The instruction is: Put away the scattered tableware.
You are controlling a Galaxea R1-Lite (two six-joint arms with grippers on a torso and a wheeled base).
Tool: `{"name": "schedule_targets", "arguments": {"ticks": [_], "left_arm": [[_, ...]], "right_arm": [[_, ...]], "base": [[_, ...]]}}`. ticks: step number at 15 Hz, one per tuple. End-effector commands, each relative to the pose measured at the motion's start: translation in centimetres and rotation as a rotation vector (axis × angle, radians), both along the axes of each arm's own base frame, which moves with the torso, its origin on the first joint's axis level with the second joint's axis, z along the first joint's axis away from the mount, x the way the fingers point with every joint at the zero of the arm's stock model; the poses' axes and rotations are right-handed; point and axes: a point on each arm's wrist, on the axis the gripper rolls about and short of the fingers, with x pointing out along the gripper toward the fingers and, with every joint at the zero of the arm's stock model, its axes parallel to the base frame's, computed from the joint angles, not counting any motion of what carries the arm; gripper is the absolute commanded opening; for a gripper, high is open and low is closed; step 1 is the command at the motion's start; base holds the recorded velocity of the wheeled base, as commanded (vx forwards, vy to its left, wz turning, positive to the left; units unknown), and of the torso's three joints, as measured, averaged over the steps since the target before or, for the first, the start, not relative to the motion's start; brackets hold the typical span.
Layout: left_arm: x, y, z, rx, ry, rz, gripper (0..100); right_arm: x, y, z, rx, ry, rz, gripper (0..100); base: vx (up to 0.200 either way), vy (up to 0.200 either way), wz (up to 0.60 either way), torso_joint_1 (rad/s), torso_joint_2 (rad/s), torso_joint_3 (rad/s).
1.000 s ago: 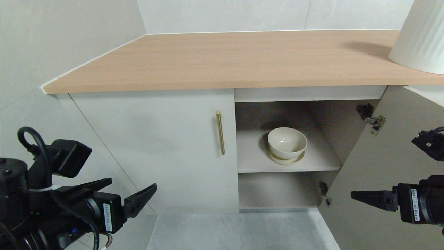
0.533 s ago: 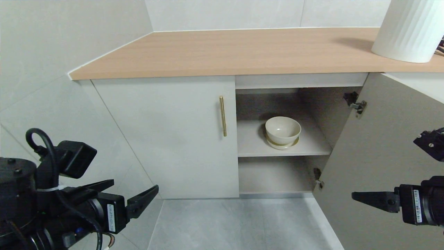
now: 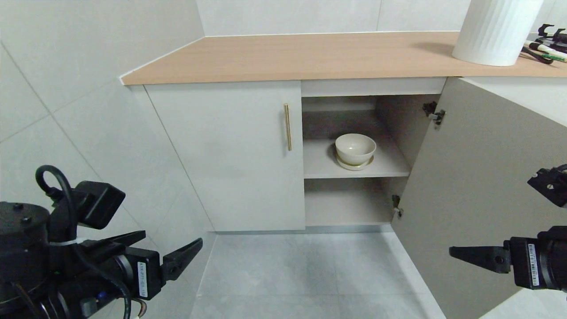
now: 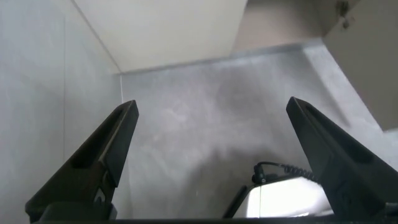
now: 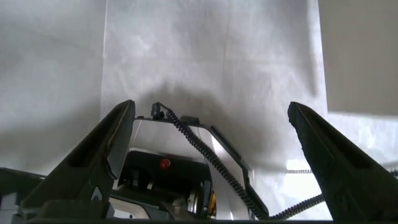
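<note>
1. Head view: the bowl (image 3: 355,149) sits on a small plate (image 3: 354,165) on the upper shelf (image 3: 390,167) inside the cabinet (image 3: 234,150). The cabinet's right door (image 3: 465,177) stands wide open. On the bench (image 3: 310,55) above the cabinet you have only a white ribbed container (image 3: 496,31) and some black gear and pen-like sticks beside it. The left gripper (image 3: 166,248) hangs low in front of the cabinet's closed door, spread and empty. The right gripper (image 3: 465,256) hangs in front of the open door.

2. Left wrist view: its fingers are wide apart over the floor (image 4: 205,124) before the cabinet, with nothing between them.

3. Right wrist view: the fingers are likewise wide apart and hold nothing.

4. Judgement: the stowing looks done for these two pieces. What is likely left is shutting the cabinet door, unless more tableware lies elsewhere.
</note>
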Motion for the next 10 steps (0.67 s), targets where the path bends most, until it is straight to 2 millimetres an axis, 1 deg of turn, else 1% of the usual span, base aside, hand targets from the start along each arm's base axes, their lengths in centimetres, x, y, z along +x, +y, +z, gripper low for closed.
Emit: {"name": "schedule_targets", "arguments": {"ticks": [1, 3, 10], "left_arm": [[0.05, -0.04, -0.06, 0.001, 0.003, 0.000, 100], [0.04, -0.03, -0.10, 0.002, 0.004, 0.000, 100], [-0.01, -0.01, -0.23, 0.005, 0.009, -0.003, 100]], "right_arm": [[-0.02, 0.17, -0.22, -0.005, 0.009, 0.010, 100], [-0.03, 0.19, -0.22, -0.005, 0.009, 0.011, 100], [-0.06, 0.17, -0.23, -0.005, 0.009, 0.011, 100]], "base": [[-0.200, 0.000, 0.00, 0.007, 0.00, 0.002], [-0.200, 0.000, 0.00, 0.005, 0.00, 0.005], [0.000, 0.000, 0.00, 0.000, 0.00, 0.000]]}}
